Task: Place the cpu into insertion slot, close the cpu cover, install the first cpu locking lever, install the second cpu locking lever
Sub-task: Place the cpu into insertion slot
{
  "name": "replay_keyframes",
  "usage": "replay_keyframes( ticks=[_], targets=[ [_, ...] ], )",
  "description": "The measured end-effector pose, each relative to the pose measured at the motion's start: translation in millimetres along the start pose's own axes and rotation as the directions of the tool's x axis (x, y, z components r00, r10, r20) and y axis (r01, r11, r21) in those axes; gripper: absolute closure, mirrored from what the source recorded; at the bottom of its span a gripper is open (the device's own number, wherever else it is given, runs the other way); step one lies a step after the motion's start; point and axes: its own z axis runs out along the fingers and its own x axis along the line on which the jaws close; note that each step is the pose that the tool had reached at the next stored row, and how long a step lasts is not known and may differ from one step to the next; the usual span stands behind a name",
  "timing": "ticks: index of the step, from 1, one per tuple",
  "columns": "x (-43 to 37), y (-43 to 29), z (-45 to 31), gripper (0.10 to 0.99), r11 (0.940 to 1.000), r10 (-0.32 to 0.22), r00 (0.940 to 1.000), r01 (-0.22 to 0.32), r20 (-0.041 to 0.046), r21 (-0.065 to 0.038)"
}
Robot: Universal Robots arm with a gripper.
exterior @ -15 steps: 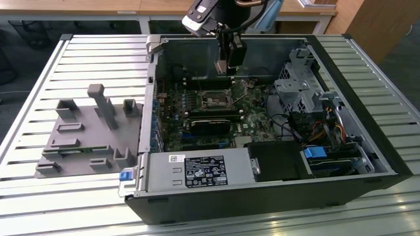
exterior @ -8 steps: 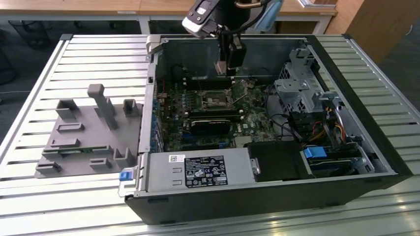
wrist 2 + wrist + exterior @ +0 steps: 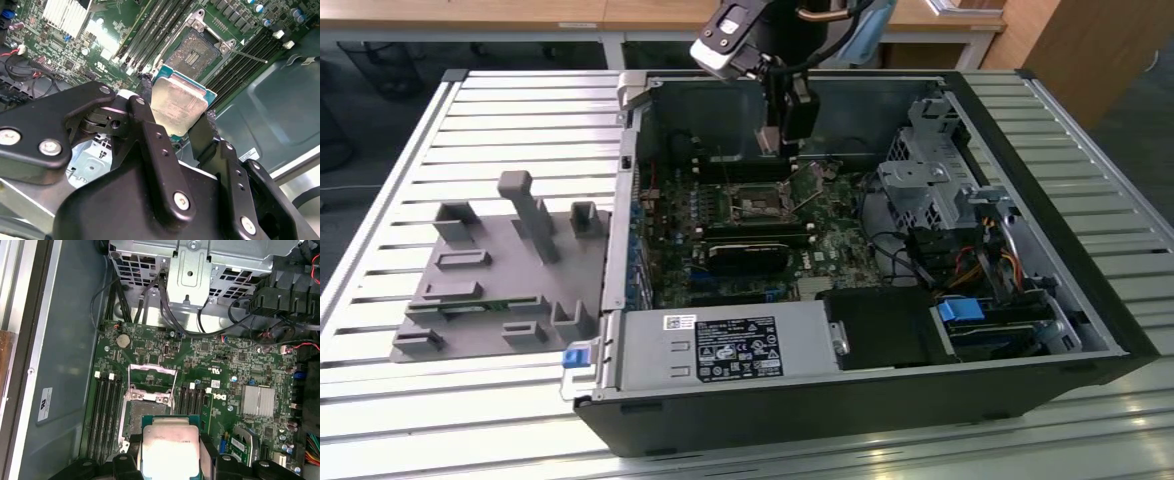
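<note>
In both wrist views my gripper [image 3: 177,107] [image 3: 170,460] is shut on the cpu [image 3: 179,105] [image 3: 170,447], a small square chip with a dull silver top, pinched at two opposite edges by black fingers [image 3: 150,125]. In the exterior view the gripper [image 3: 787,148] hangs inside the open computer case, just beyond the insertion slot [image 3: 758,205]. The slot [image 3: 199,50] [image 3: 131,415] is a dark square socket with a silver rim; it lies bare and apart from the chip. The cpu cover [image 3: 152,368], a thin silver frame, stands swung open. A thin lever [image 3: 247,56] sticks out beside the socket.
Memory slots [image 3: 102,415] flank the socket. A black card [image 3: 747,250] lies nearer the case front, a finned heatsink [image 3: 257,400] beside it. A metal drive cage [image 3: 934,190] and loose cables fill the exterior view's right. A grey fixture [image 3: 494,270] sits on the slatted table.
</note>
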Motion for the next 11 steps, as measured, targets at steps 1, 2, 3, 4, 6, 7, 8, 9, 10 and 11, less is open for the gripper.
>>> replay_keyframes(
  ticks=[1, 2, 3, 4, 6, 7, 8, 9, 10, 11],
  targets=[
    [0.2, 0.0, 0.4, 0.545, 1.0000, 0.001, 1.0000, -0.001, 0.0001, 0.000],
    [0.6, 0.0, 0.8, 0.545, 1.0000, 0.004, 1.0000, -0.004, 0.0005, 0.000],
    [1.0, 0.0, 1.3, 0.545, 1.0000, 0.006, 1.0000, -0.006, 0.0006, 0.000],
    [1.3, 0.0, 1.8, 0.545, 1.0000, 0.009, 1.0000, -0.009, 0.0008, 0.000],
    [1.5, -0.1, 2.7, 0.545, 0.9999, 0.014, 0.9999, -0.014, 0.0013, 0.000],
    [1.7, -0.2, 3.2, 0.545, 0.9999, 0.016, 0.9999, -0.016, 0.0014, 0.000],
    [2.1, -0.2, 3.6, 0.545, 0.9998, 0.019, 0.9998, -0.019, 0.0017, 0.000],
    [2.5, -0.2, 4.2, 0.545, 0.9998, 0.022, 0.9998, -0.022, 0.0020, 0.000],
    [2.9, -0.2, 4.7, 0.545, 0.9997, 0.025, 0.9997, -0.025, 0.0023, 0.000],
    [3.6, -0.2, 5.5, 0.545, 0.9996, 0.030, 0.9996, -0.030, 0.0026, 0.000]
  ],
)
